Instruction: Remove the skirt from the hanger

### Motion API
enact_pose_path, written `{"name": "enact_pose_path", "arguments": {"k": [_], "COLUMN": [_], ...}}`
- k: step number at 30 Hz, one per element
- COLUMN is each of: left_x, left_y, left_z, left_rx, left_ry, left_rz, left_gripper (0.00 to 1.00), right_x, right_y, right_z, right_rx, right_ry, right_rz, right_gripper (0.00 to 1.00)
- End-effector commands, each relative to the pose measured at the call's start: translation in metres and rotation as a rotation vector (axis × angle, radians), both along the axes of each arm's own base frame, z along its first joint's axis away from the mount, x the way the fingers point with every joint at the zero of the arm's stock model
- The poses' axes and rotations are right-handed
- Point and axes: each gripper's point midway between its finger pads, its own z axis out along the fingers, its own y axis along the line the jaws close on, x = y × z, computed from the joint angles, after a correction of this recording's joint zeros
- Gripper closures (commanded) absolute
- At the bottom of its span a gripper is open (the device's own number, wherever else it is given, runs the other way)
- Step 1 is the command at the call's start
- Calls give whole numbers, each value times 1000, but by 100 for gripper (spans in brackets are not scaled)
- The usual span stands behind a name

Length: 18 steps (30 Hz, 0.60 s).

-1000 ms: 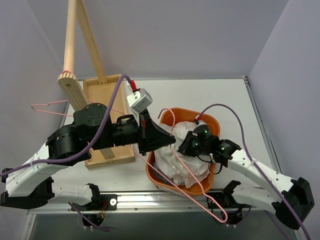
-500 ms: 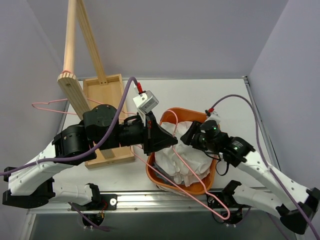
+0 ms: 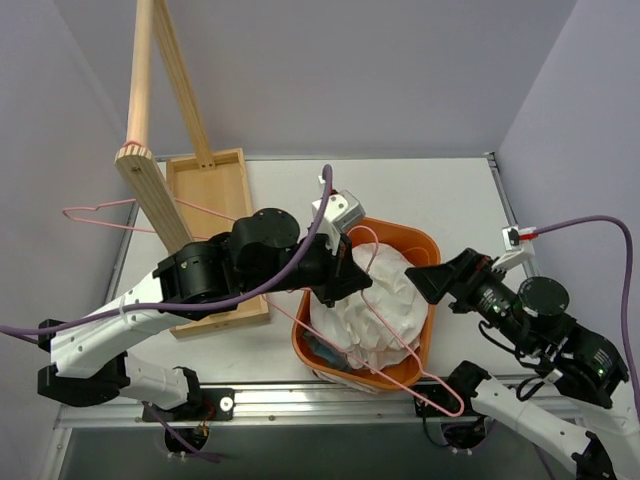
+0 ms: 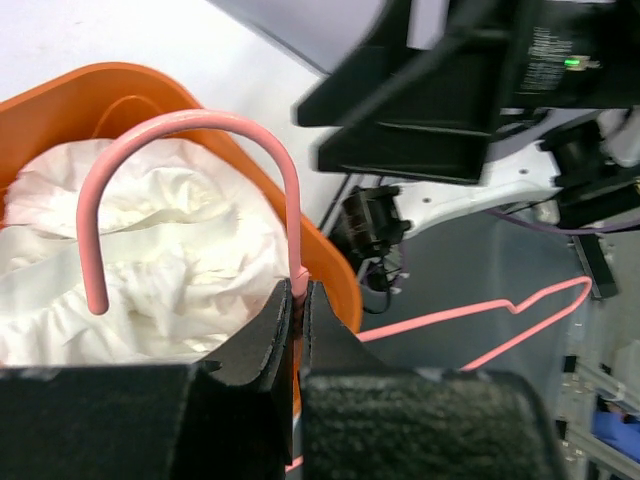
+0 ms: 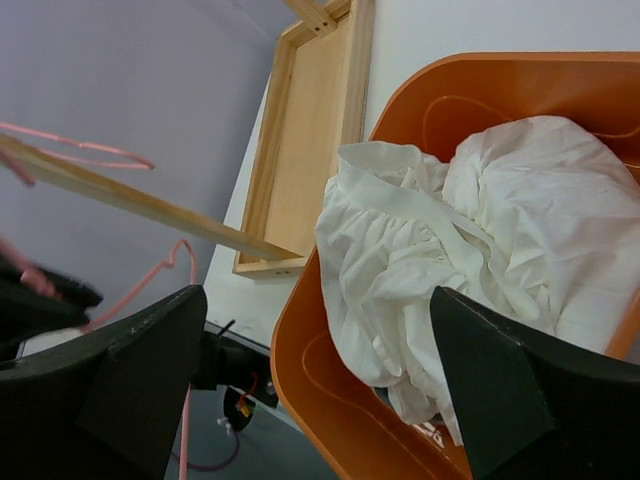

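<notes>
The white skirt lies crumpled in the orange basket, off the hanger. The pink wire hanger hangs slantwise above it, its hook over the cloth. My left gripper is shut on the hanger's neck just below the hook. My right gripper hovers open at the basket's right rim, holding nothing. In the right wrist view its gripper has its jaws spread wide on either side of the skirt and the basket below.
A wooden rack with a slanted pole stands on a tray-like base at the left. A second pink hanger hangs from the rack. The basket sits near the table's front edge.
My right gripper has opened, let go of the skirt and drawn back to the right. My left gripper has carried the hanger a little to the right above the basket.
</notes>
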Motion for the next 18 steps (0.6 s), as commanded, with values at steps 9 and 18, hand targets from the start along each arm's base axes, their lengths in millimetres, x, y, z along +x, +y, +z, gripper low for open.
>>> {"name": "enact_pose_path", "arguments": {"k": [9,18], "left_x": [45,59], "left_y": [14,15], "left_z": [25,28], "left_rx": [75,95], "left_ry": [-125,-114], "left_rz": [156,202], "left_gripper": [98,98], "right_x": [-74,-100], "right_y": [-21,-6], "right_z": [8,2], "right_rx": [-26,49], "right_ry": [-55,-83], "right_rz": [233,389], "right_gripper": [34,51]}}
